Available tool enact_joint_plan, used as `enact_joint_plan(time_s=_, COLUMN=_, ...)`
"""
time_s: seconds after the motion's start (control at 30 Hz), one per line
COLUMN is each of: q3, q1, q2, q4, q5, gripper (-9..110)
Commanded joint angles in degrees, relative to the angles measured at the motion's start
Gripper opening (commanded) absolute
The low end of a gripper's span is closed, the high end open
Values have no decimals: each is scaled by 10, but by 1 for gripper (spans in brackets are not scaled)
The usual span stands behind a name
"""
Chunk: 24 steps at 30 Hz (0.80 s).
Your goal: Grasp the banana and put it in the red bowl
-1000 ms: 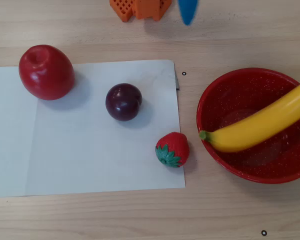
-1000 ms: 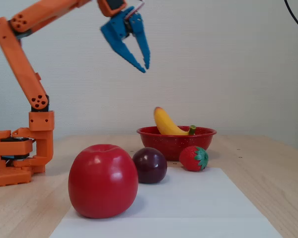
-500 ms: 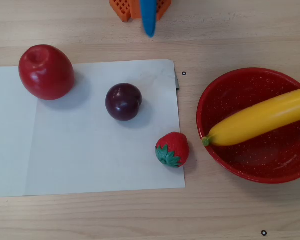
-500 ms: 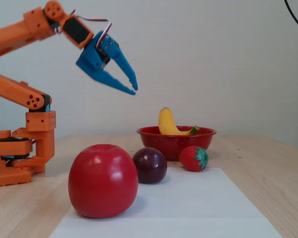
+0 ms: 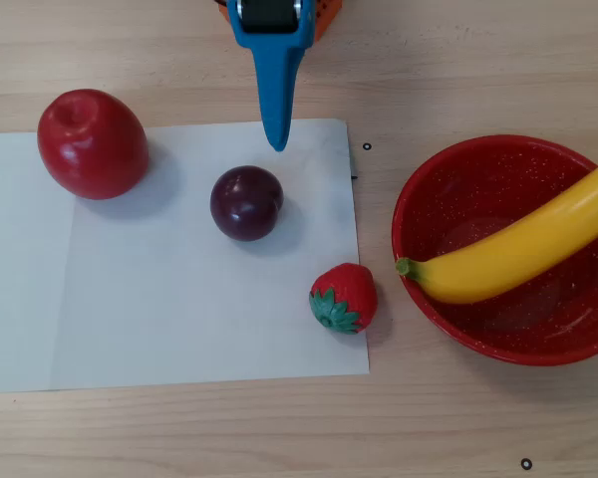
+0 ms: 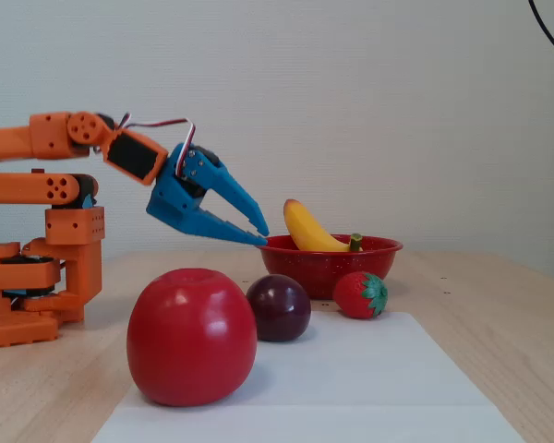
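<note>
The yellow banana (image 5: 523,246) lies across the red bowl (image 5: 448,179) at the right of the overhead view, its green stem over the left rim and its other end past the right edge. In the fixed view the banana (image 6: 307,229) leans up out of the bowl (image 6: 325,265). My blue gripper (image 5: 276,139) points down from the top edge over the white paper, above the plum and well left of the bowl. In the fixed view the gripper (image 6: 261,233) hangs open above the table with nothing between its fingers.
A red apple (image 5: 91,142), a dark plum (image 5: 246,202) and a strawberry (image 5: 344,297) sit on the white paper sheet (image 5: 159,319). The orange arm base (image 6: 37,286) stands at the left of the fixed view. Bare wooden table surrounds the sheet.
The arm has folded down and back; the gripper dropped from high up to just above the table and swung away from the bowl. The banana rocked in the bowl.
</note>
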Motion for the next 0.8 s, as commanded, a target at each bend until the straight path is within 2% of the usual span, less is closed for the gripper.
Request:
enact_joint_plan(time_s=0.0, q3=-12, q1=-11, q2=33, q4=-39, q5=11, gripper=0)
enact_joint_plan(time_s=0.23, q3=100, q1=-10, q2=83, q4=-75, q5=31, gripper=0)
enact_joint_plan(time_s=0.43, q3=103, q1=-9, q2=84, q4=55, q5=19, gripper=0)
enact_joint_plan(time_s=0.63, q3=103, q1=-5, q2=83, q4=169, q5=53, gripper=0)
enact_joint_plan(time_s=0.77, q3=103, q1=-4, q2=83, q4=192, q5=59, gripper=0)
